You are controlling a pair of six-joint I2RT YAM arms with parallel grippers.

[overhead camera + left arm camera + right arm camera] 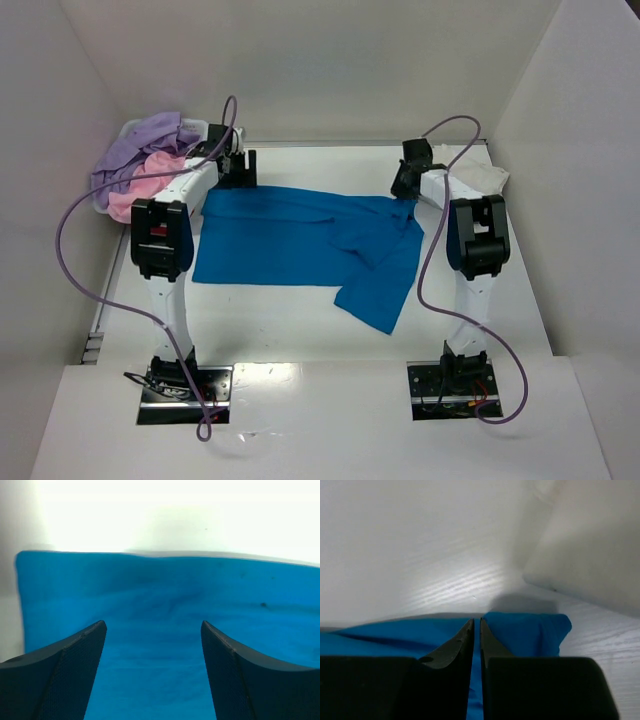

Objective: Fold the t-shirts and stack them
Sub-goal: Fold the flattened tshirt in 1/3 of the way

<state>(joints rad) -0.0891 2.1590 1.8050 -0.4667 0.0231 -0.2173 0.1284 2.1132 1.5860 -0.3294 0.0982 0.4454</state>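
The bright blue t-shirt (290,240) lies spread across the middle of the table, with its right side rumpled and one flap reaching toward the front. My left gripper (238,170) is open over the shirt's far left corner; in the left wrist view both fingers (75,665) stand wide apart above blue cloth (155,605) near its far edge. My right gripper (404,187) is at the shirt's far right corner. In the right wrist view the right gripper (476,622) has its jaws pressed together on the blue cloth (530,630).
A white basket (128,133) at the far left holds a lavender shirt (145,140) and a pink shirt (150,180). A white shirt (483,177) lies at the far right by the wall. White walls enclose the table on three sides.
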